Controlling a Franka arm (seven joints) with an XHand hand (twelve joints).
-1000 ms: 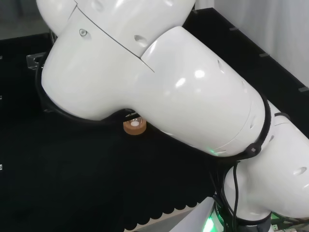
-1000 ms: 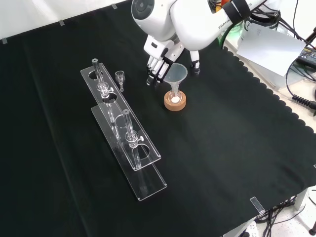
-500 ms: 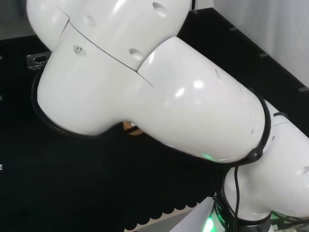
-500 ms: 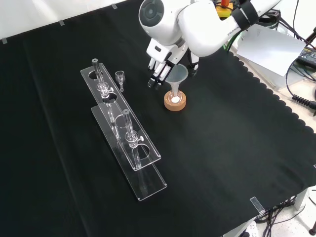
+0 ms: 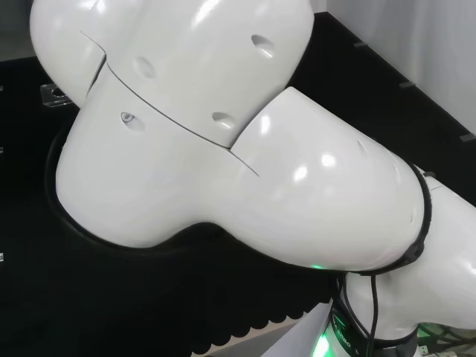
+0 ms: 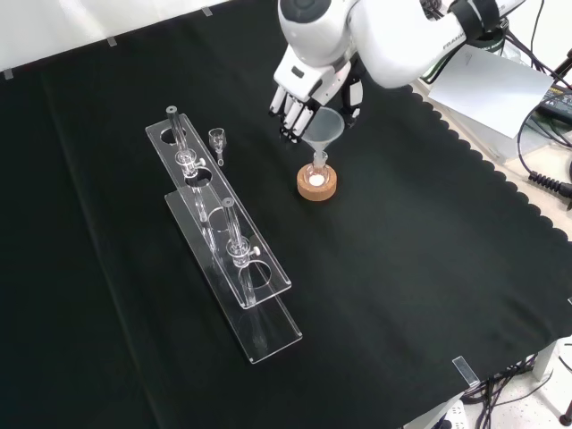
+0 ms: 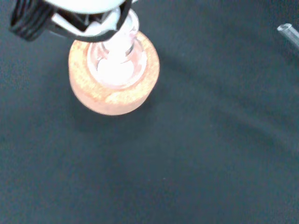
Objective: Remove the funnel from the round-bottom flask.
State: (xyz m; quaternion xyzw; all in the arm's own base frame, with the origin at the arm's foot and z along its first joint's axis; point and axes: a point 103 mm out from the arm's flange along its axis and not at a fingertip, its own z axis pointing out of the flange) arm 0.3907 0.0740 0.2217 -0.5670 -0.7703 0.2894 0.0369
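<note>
- in the front view the black and white robot hand [image 6: 299,89] now sits higher than a second ago, with its fingers curled around the rim of the clear cone-shaped plastic funnel [image 6: 323,131].
- the funnel has come up with it: its bowl is higher above the round cork ring stand [image 6: 317,184] than before, though its stem tip is at the neck of the small clear round-bottom glass flask [image 6: 317,172], so i cannot tell whether it is fully clear.
- the flask has stayed seated in the cork ring, near the middle of the black-cloth counter [image 6: 420,268]; the wrist view shows it upright in the stand [image 7: 113,74].
- the two clear plastic racks [image 6: 223,241], toward the left edge of the counter in the front view, are as they were.
- in the head view the white arm links [image 5: 186,134] have swung across and now hide the cork ring.
- judgement: the lift is under way and nearly done; a little more straight rise should free the stem without tipping the flask.
</note>
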